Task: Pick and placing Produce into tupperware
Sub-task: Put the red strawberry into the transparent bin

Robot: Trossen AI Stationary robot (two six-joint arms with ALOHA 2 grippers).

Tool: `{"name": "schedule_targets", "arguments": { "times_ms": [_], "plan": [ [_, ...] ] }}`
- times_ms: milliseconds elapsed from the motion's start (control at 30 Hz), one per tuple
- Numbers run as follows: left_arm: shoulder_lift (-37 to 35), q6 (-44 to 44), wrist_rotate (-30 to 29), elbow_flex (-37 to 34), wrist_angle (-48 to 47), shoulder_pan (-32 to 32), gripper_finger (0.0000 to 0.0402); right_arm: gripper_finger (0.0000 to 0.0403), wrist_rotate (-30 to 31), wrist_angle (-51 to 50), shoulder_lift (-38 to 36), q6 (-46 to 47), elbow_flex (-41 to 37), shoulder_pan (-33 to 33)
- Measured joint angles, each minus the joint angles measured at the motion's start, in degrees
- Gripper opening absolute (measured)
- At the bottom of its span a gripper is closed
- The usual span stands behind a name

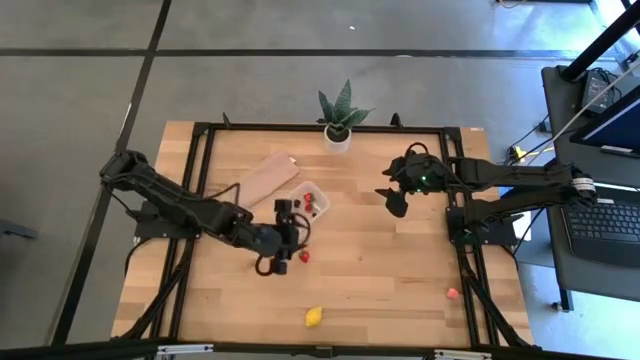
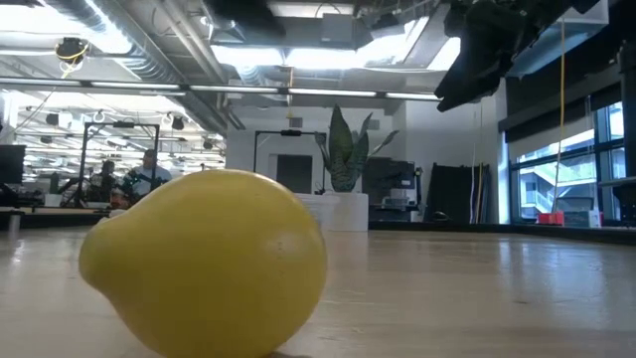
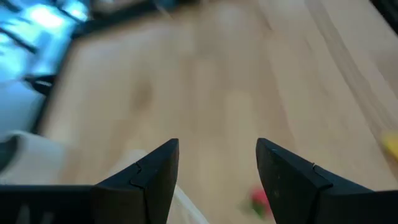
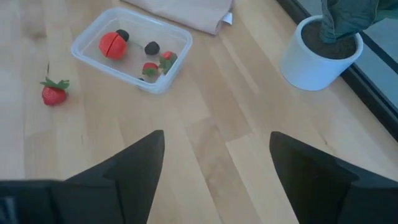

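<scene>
The pale wooden bench (image 1: pixel 380 260) with its black metal frame carries a small clear plastic tupperware (image 4: pixel 181 43) with rounded corners, set left of the bench's middle and just beside a flat tan rectangular piece (image 1: pixel 268 178) that angles toward the far edge. Inside the tupperware lie a red round fruit (image 4: pixel 112 45), two dark berry-like pieces (image 4: pixel 152 47) and two red strawberry-like pieces (image 4: pixel 150 69). One loose red strawberry with a green cap (image 4: pixel 54 92) sits on the bare wood just outside the container, on its near side. The left gripper (image 1: pixel 289 236) hangs over this spot, close to the tupperware's near edge; its two dark fingers (image 3: pixel 155 174) stand apart with bare wood showing between them, holding nothing. The right gripper (image 1: pixel 394 197) is raised over the right half of the bench, well apart from the container, its fingers (image 4: pixel 134 168) spread wide and empty. A wide stretch of open wood lies between the two arms. A yellow lemon (image 1: pixel 314 316) rests near the front edge, around the middle, with free bench on both sides. A small pink-red piece (image 1: pixel 452 293) lies near the right frame rail at the front. A white pot with a spiky green plant (image 1: pixel 339 128) stands at the far edge.
</scene>
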Motion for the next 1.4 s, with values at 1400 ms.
{"name": "schedule_targets", "arguments": {
  "times_ms": [1400],
  "plan": [
    [18.2, 1.4, 20.1, 0.0, -0.2, 5.0, 0.0188, 0.0293, 0.0, -0.1, 0.0, 0.5, 0.0, 0.0]
  ]
}}
